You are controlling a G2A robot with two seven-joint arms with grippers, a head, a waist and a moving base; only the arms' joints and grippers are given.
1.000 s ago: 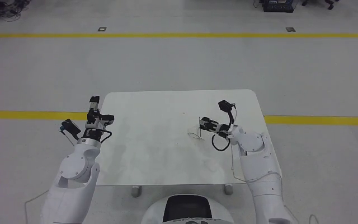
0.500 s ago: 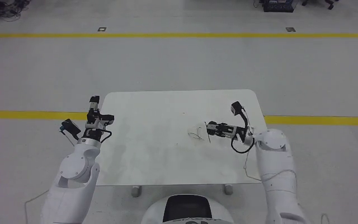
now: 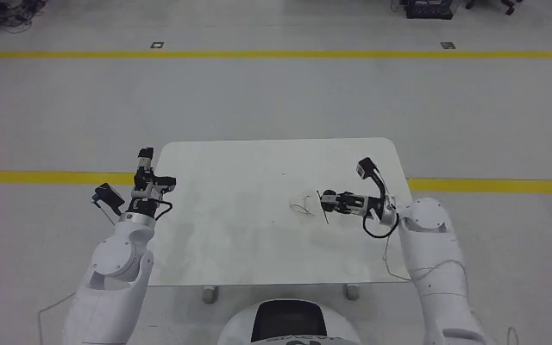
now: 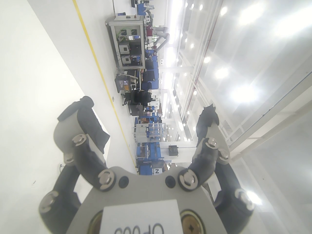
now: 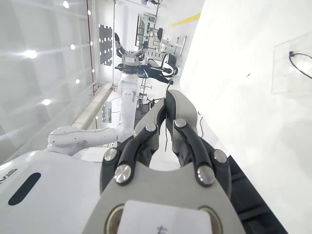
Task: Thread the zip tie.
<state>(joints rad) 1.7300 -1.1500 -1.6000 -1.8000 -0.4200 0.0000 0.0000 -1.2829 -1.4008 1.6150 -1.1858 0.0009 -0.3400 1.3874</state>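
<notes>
Pale floor with yellow lines [image 3: 276, 54] surrounds the white desk [image 3: 233, 241].

Right gripper [image 5: 166, 98] [image 3: 324, 203]: positioned over the right part of the desk, pointing toward the robot's left. Its fingers [image 5: 181, 108] are pressed together on a thin black zip tie [image 5: 166, 135] [image 3: 322, 209]. The strip runs between the pads and sticks out on both sides of them. Whether the strip touches the desk cannot be determined.

Just beyond the right gripper's tips, a thin black loop [image 5: 291, 54] [image 3: 302, 208] with a small head lies on a clear sheet [image 5: 282, 79] that rests flat on the desk. The loop is near the held zip tie but apart from it.

Left gripper [image 4: 146, 108] [image 3: 152, 175]: at the desk's left edge, well apart from the zip tie. Its fingers [image 4: 80, 118] are spread wide and hold nothing.
</notes>
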